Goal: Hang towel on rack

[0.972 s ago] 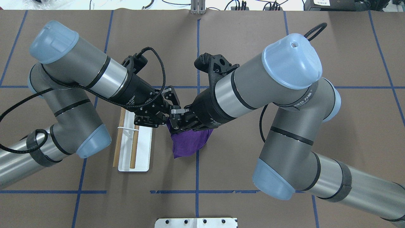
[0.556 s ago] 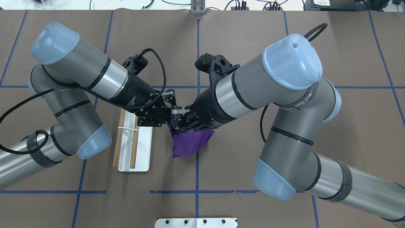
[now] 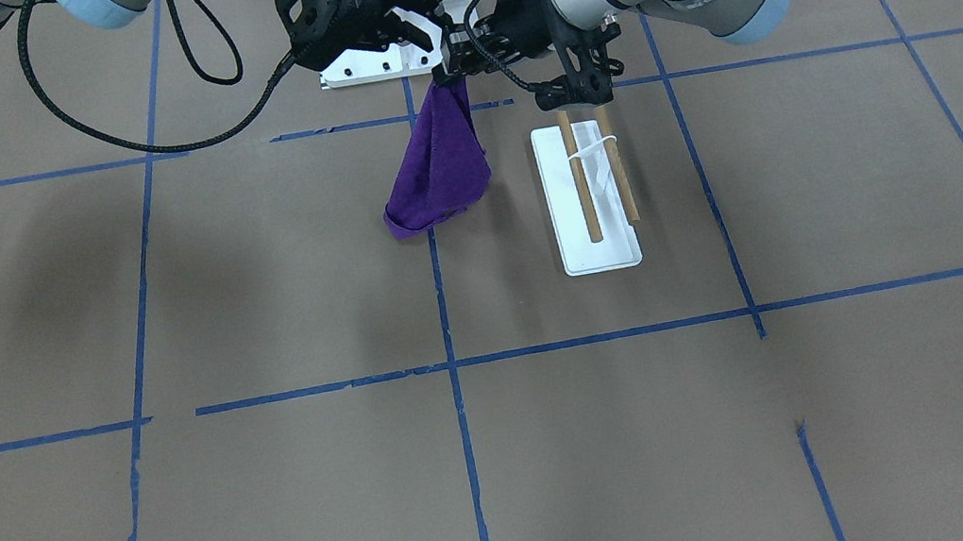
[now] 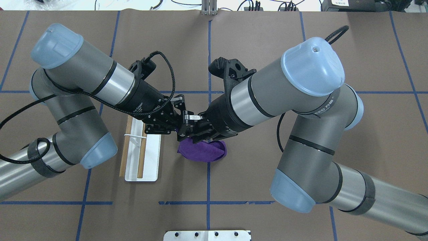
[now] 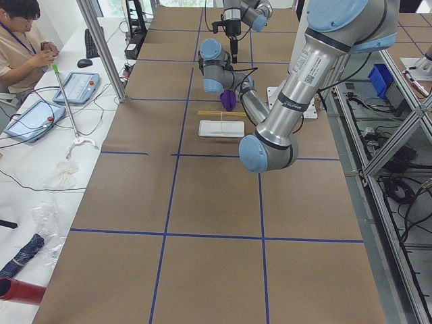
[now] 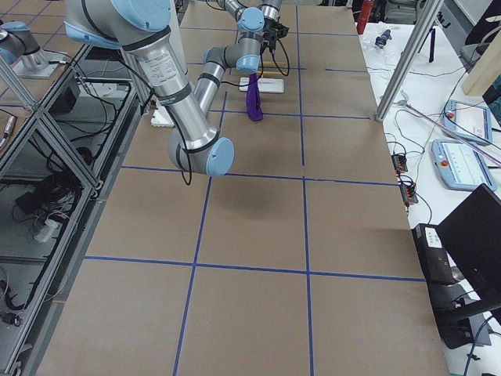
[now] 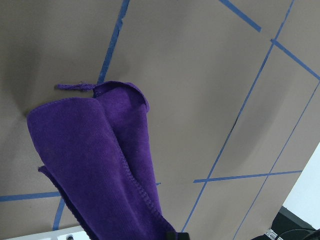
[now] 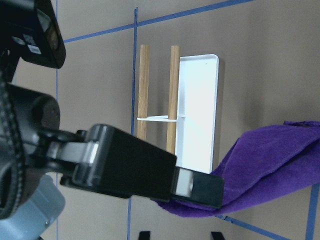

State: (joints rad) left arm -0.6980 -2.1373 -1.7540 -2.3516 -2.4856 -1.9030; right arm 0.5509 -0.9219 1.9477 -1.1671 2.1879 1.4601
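The purple towel hangs off the table from its top corner, just right of the rack in the overhead view. My left gripper is shut on that corner. Its black finger pinches the cloth in the right wrist view. The towel fills the lower left of the left wrist view. My right gripper sits tip to tip with the left one, jaws apart and holding nothing. The rack is a white base plate with two wooden dowels, and it stands bare beside the grippers.
A white ribbed pedestal with bolt holes sits at the table's near edge. Blue tape lines cross the brown table. An operator sits at a side desk beyond the table's end.
The towel still hangs in a long fold under the grippers. The right arm has shifted slightly to the right. The left arm has hardly moved.
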